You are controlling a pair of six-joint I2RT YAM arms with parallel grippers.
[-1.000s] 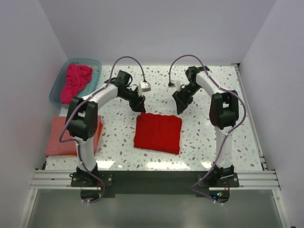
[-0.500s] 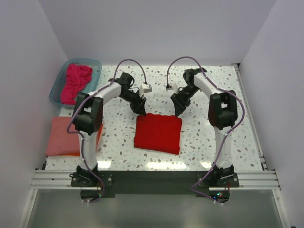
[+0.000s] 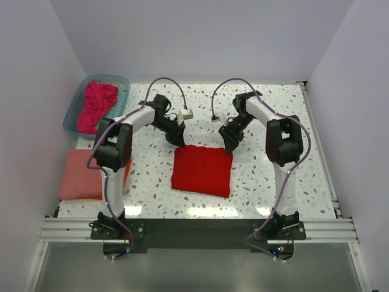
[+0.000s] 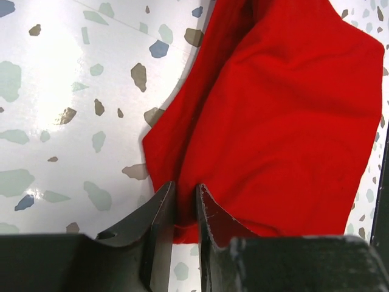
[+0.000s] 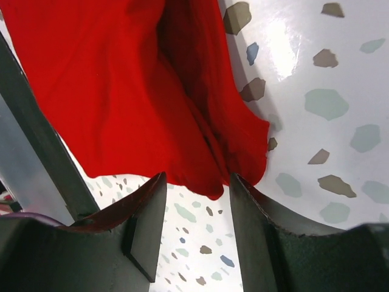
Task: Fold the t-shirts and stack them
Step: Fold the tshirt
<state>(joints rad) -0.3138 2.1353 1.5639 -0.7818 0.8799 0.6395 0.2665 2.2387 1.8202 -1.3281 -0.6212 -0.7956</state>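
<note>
A bright red t-shirt [image 3: 202,171], folded into a flat square, lies at the table's middle. My left gripper [image 3: 180,141] is at its far left corner; in the left wrist view the jaws [image 4: 185,185] are pinched on the edge of the red cloth [image 4: 279,121]. My right gripper [image 3: 230,146] is at the far right corner; its jaws [image 5: 197,176] are partly open astride the tip of the red cloth [image 5: 109,79]. A magenta-pink t-shirt [image 3: 97,102] lies crumpled in the teal tub. A salmon-pink folded t-shirt [image 3: 82,173] lies on an orange one [image 3: 126,173] at the left.
The translucent teal tub [image 3: 123,83] stands at the far left corner. Two small white connector blocks [image 3: 187,114] hang on the arms' cables above the table. White walls close in the table on three sides.
Both grippers have moved nearer, down onto the red t-shirt's far corners. The left one has gone from clear of the cloth to pinching its edge.
</note>
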